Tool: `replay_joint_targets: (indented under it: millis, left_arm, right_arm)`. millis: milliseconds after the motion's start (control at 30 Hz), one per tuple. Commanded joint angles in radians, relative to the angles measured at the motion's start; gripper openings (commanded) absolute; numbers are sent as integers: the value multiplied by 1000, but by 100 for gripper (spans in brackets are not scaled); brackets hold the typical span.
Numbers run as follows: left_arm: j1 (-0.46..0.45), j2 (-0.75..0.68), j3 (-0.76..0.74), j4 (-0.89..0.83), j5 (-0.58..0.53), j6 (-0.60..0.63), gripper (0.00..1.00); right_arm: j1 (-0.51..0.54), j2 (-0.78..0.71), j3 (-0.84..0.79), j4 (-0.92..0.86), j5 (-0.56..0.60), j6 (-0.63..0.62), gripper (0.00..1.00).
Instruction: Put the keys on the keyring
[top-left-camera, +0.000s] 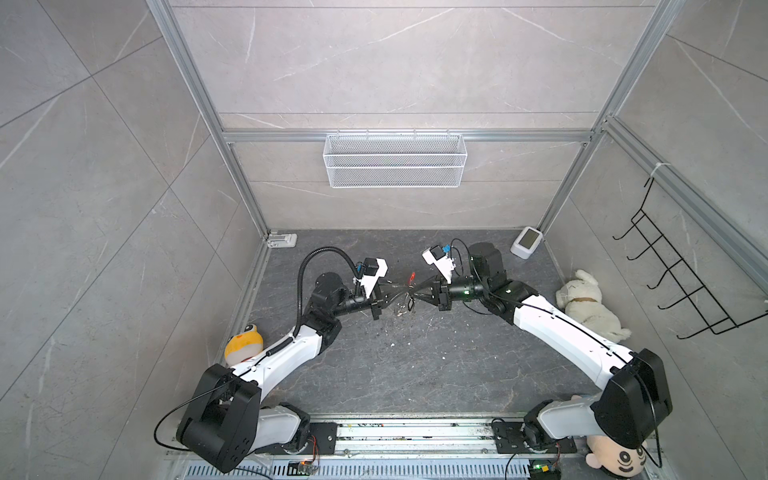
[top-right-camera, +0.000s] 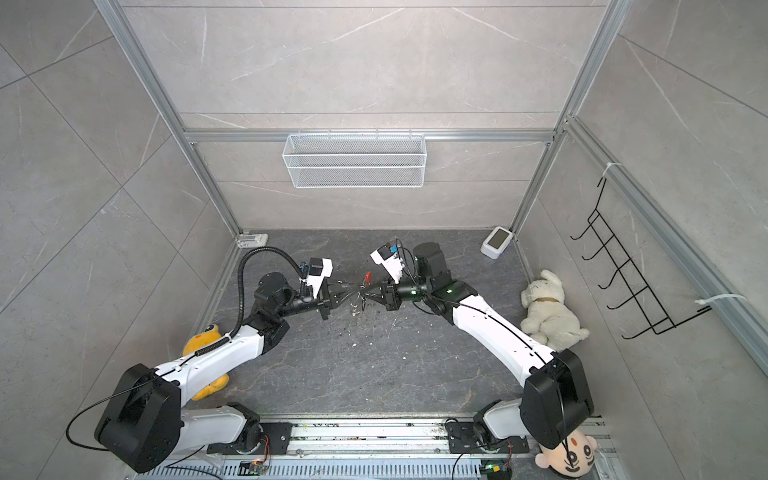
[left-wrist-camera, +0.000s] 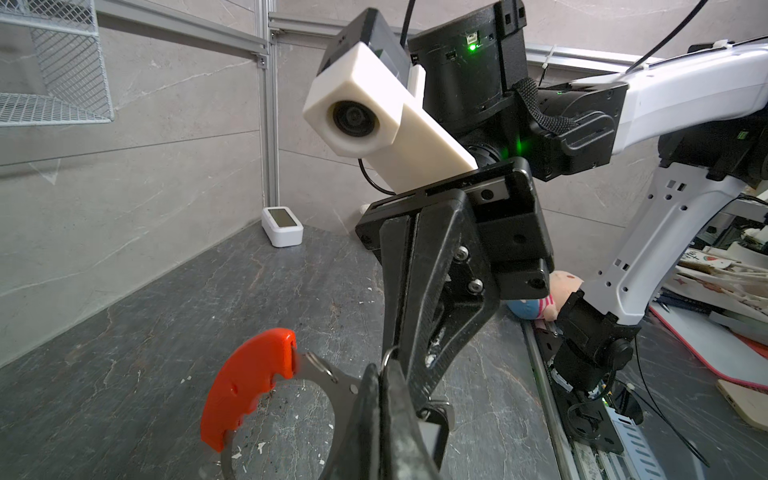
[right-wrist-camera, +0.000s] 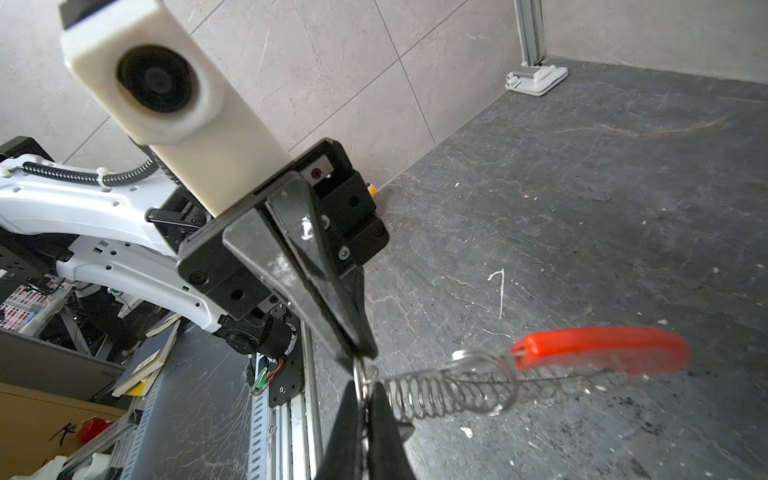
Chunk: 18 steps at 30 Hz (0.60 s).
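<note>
Left claw (left-wrist-camera: 380, 374) pinches the keyring (left-wrist-camera: 249, 386) aloft as anchor; right claw (right-wrist-camera: 365, 388) pinches the key (top-left-camera: 409, 305) by its ring, seemingly to thread it.

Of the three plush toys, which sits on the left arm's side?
The yellow plush, tucked beside the left arm's white link. The white plush animal and the doll-faced plush both lie on the right arm's side.

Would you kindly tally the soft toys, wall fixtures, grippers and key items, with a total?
Soft toys: 3 (yellow toy, white dog, doll)
Wall fixtures: 2 (mesh basket, hook rack)
Grippers: 2 (left gripper, right gripper)
Key items: 2 (keyring, key)
Total: 9
</note>
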Motion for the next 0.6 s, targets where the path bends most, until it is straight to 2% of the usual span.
replay_joint_targets:
  millis: [0,100,133,167,200,233,267,333,400,467,567]
  left_arm:
    - [-10,0,39,80,45,2,0]
    - [-10,-9,54,-1,0,37,0]
    - [-7,-19,74,-95,-4,84,10]
    - [-7,-33,110,-239,-27,153,34]
    - [-7,-48,141,-373,-66,227,44]
    - [-7,-57,179,-509,-97,322,48]
    - [-7,-62,208,-619,-141,394,50]
    - [-1,-68,235,-720,-196,494,52]
    - [11,-58,269,-856,-126,669,52]
    - [14,-23,321,-949,-123,727,47]
    - [17,38,395,-1030,-60,769,39]
  right_arm:
    - [15,-6,41,-3,29,-12,0]
    - [15,-10,82,-145,106,-107,0]
    - [15,-10,100,-209,147,-154,0]
    - [14,-7,124,-284,199,-209,0]
    - [15,-4,145,-348,248,-255,0]
    - [17,2,167,-417,294,-303,0]
    - [18,6,186,-471,332,-342,0]
    - [21,1,193,-512,388,-388,0]
    - [28,-16,184,-511,422,-412,0]
    - [36,-29,175,-498,418,-419,0]
    - [54,-33,174,-493,416,-438,0]
